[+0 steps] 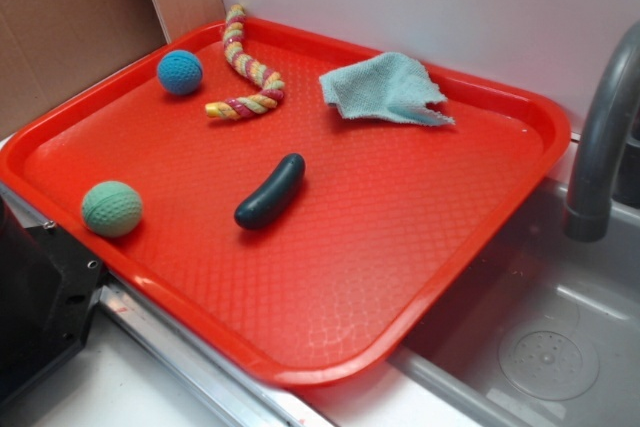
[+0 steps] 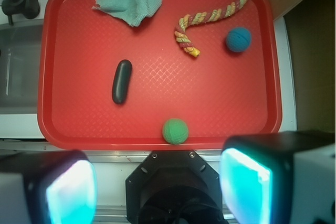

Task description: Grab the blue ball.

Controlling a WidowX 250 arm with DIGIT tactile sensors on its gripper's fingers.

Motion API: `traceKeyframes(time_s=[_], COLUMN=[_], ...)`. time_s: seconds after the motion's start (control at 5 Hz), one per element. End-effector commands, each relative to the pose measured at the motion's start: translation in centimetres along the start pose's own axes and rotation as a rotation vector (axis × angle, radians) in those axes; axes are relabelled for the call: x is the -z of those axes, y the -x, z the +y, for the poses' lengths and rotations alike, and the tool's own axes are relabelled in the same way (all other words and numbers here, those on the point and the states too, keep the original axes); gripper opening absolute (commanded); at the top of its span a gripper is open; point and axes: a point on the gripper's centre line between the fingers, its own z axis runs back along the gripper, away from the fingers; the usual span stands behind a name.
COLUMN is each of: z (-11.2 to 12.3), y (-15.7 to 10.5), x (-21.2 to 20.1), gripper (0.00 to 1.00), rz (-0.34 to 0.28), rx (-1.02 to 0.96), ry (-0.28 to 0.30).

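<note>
**Blue ball not grabbed yet, nothing done**

The blue ball [image 1: 180,72] sits free on the red tray [image 1: 400,277], near the tray corner by the cardboard wall, just beside the curled end of the rope toy [image 1: 247,67] but apart from it. In the wrist view the hand [image 2: 157,187] hangs outside the tray, past the tray edge nearest the camera; its 2 fingers [image 2: 244,184] stand wide apart with nothing between them. The hand is well apart from the blue ball.

Also on the tray: green ball [image 1: 111,209] touching that same near edge, dark oblong toy [image 1: 270,191] mid-tray, teal cloth [image 1: 385,89] by the far edge near the faucet [image 1: 600,137].

Left, by my read: cross the tray to the ball, descend over it, clamp, lift. Progress roughly 0.
</note>
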Motion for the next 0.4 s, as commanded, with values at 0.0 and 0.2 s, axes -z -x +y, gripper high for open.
traceKeyframes(time_s=[0.0, 0.2], z=[0.0, 1.0], y=[0.0, -0.8], x=[0.0, 0.4], gripper=[1.00, 1.00], rz=[0.000, -0.014], rx=[0.000, -0.096], ry=[0.000, 0.028])
